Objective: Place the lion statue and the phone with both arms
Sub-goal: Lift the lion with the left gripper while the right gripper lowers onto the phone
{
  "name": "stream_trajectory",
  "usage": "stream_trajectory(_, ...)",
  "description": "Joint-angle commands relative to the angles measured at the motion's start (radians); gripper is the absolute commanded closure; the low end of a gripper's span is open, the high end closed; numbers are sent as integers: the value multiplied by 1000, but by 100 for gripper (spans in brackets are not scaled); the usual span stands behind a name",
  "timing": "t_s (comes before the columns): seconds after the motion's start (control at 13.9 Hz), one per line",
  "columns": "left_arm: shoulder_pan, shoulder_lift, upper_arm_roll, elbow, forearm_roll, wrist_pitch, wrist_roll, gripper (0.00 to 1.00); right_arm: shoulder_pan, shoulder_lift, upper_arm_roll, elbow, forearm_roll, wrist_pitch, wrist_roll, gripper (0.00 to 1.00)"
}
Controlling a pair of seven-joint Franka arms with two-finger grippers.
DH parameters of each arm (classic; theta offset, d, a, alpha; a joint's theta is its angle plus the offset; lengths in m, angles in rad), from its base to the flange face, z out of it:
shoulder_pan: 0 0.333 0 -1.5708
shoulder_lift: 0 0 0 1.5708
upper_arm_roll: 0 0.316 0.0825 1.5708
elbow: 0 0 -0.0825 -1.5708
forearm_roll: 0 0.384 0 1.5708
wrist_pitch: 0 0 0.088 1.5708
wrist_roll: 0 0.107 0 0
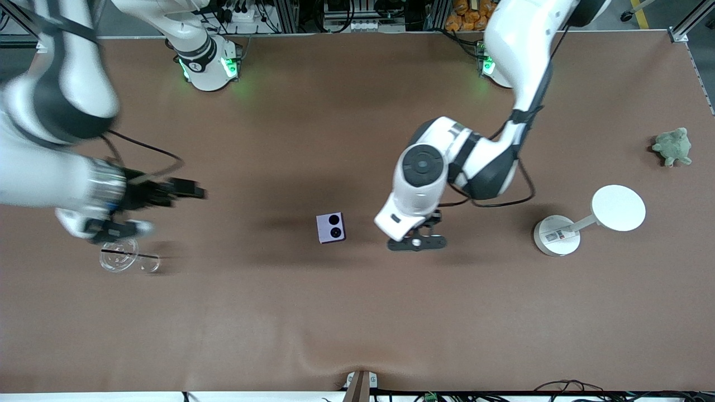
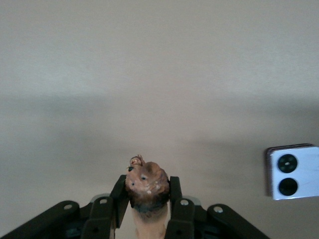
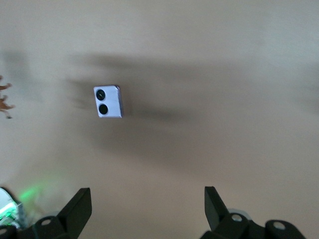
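The lion statue (image 2: 147, 185) is orange-brown with a darker head and is clamped between the fingers of my left gripper (image 2: 147, 191). In the front view the left gripper (image 1: 416, 243) hangs over the middle of the table, beside the phone toward the left arm's end, and hides the statue. The phone (image 1: 330, 227) is pale lilac with two black camera circles and lies flat on the brown table; it also shows in the left wrist view (image 2: 293, 172) and the right wrist view (image 3: 108, 101). My right gripper (image 1: 176, 209) is open and empty over the right arm's end (image 3: 147, 204).
A clear glass holder (image 1: 119, 257) sits just below the right gripper. A white round stand with a disc top (image 1: 586, 220) is toward the left arm's end. A green plush turtle (image 1: 673, 146) lies farther from the front camera than that stand.
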Motion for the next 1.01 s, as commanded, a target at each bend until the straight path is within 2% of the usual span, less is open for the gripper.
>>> stream_trajectory(0.0, 59, -86, -6, -120, 18, 4, 51, 100, 74, 70, -8, 23, 21, 62, 4, 0)
stream_trajectory(0.43, 202, -143, -9, -258, 18, 47, 256, 100, 193, 268, -8, 23, 4, 344, 13, 0)
stream_trajectory(0.65, 242, -158, -9, -341, 19, 125, 299, 100, 286, 335, -14, 24, -106, 479, 19, 0)
stream_trajectory(0.93, 302, -189, -9, -494, 19, 305, 376, 100, 381, 384, -16, 62, -229, 497, 194, 0)
